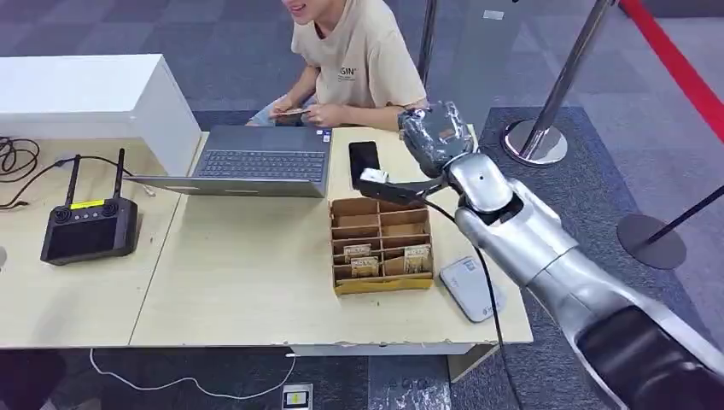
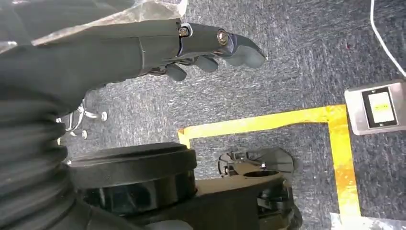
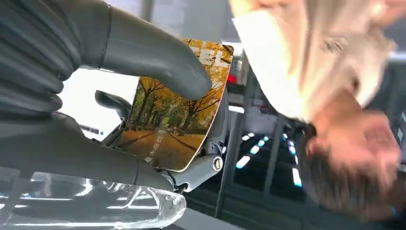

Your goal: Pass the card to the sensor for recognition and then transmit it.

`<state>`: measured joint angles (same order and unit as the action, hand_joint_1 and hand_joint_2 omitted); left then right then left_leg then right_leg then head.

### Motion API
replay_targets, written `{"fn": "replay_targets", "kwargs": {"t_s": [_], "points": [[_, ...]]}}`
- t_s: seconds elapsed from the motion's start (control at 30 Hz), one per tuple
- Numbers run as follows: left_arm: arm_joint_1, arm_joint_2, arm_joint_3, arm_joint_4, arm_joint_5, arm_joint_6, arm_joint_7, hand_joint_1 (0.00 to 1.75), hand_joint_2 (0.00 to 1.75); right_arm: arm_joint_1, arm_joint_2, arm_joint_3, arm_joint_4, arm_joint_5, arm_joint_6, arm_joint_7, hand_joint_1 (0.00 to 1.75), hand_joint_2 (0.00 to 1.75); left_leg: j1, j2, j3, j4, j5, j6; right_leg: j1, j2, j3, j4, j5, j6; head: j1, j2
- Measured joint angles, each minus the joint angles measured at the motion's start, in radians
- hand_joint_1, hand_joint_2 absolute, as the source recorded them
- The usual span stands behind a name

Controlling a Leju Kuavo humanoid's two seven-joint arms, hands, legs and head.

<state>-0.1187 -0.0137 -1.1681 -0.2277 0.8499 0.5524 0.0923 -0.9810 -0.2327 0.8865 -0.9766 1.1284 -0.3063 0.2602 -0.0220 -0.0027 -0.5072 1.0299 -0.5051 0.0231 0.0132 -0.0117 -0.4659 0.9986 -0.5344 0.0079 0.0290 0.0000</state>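
Note:
My right hand [image 1: 431, 132] is raised over the far right corner of the table [image 1: 239, 282], close in front of a seated person [image 1: 359, 60]. In the right wrist view the thumb and fingers [image 3: 153, 52] pinch a card [image 3: 177, 110] printed with yellow autumn trees, and the person's head is blurred just beyond it. A flat grey-white sensor pad [image 1: 470, 289] lies near the table's front right corner, well short of the hand. My left hand [image 2: 206, 45] hangs over the carpet, fingers loosely apart and holding nothing.
A cardboard divider box [image 1: 380, 243] with several cards sits to the left of my right forearm. A black phone [image 1: 364, 162], a laptop [image 1: 256, 162], a black remote controller [image 1: 90, 226] and a white box [image 1: 85, 94] lie further left. Stanchion bases [image 1: 536, 143] stand to the right.

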Motion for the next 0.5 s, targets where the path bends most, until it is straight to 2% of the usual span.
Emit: {"fn": "replay_targets", "kwargs": {"t_s": [0.17,0.33,0.5], "points": [[0.0,0.0,0.0,0.0,0.0,0.0,0.0,0.0,1.75,-0.015,0.011,0.027,0.071,0.008,0.004,0.0,1.75,1.75,0.0,0.0,0.0,0.0,0.0,0.0,0.0,0.0,0.0,0.0,0.0,0.0,0.0,0.0],[0.0,0.0,-0.002,0.001,-0.002,-0.001,0.011,0.0,1.75,-0.045,0.019,0.061,0.131,0.094,0.031,0.006,1.75,1.75,0.0,0.001,0.0,0.0,0.0,0.0,0.0,0.0,0.0,0.0,0.0,0.0,0.0,0.0],[0.001,0.0,-0.005,0.001,-0.001,-0.001,0.009,0.0,1.75,-0.074,0.025,0.091,0.178,0.14,0.011,0.014,1.75,1.75,0.0,0.001,0.0,0.0,0.0,0.0,0.0,0.0,0.0,0.0,0.0,0.0,0.0,0.0]]}}
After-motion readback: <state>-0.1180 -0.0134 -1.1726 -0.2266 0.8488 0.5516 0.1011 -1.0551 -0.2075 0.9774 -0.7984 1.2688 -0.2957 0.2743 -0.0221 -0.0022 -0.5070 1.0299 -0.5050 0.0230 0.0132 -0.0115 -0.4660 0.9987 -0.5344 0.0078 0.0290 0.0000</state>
